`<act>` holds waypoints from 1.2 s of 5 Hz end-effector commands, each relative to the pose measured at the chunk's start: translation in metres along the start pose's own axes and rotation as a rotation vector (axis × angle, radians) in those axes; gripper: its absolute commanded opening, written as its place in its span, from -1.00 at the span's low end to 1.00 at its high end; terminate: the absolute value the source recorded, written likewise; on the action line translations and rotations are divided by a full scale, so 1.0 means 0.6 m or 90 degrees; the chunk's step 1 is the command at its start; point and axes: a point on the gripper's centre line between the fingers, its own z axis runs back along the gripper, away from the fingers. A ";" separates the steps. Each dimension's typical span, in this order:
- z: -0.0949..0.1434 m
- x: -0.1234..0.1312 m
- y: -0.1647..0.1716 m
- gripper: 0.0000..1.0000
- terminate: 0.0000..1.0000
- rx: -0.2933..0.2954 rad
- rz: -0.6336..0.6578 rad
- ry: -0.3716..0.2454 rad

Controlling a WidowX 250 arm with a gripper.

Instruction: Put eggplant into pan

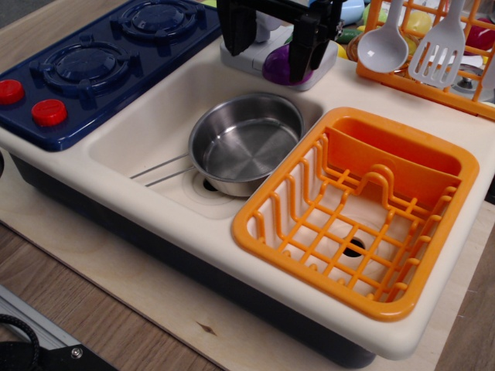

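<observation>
The purple eggplant lies on the grey faucet base at the back rim of the sink. My black gripper hangs over it, open, its fingers straddling the base. The right finger covers the eggplant's right side; whether it touches the eggplant I cannot tell. The steel pan sits empty in the sink basin in front of the gripper. Its thin wire handle points left.
An orange dish rack fills the right basin, right next to the pan. A blue stove with red knobs is at the left. A second orange rack holding a grey ladle and spatula stands at the back right.
</observation>
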 end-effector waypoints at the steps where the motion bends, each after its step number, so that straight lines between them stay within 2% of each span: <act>1: 0.012 0.028 0.005 1.00 -1.00 0.005 0.001 -0.041; 4: -0.030 0.042 0.007 1.00 -1.00 -0.018 -0.002 -0.071; 5: -0.048 0.038 0.007 1.00 -1.00 -0.010 0.001 -0.074; 6: -0.052 0.048 0.003 -1.00 -1.00 0.014 0.009 -0.078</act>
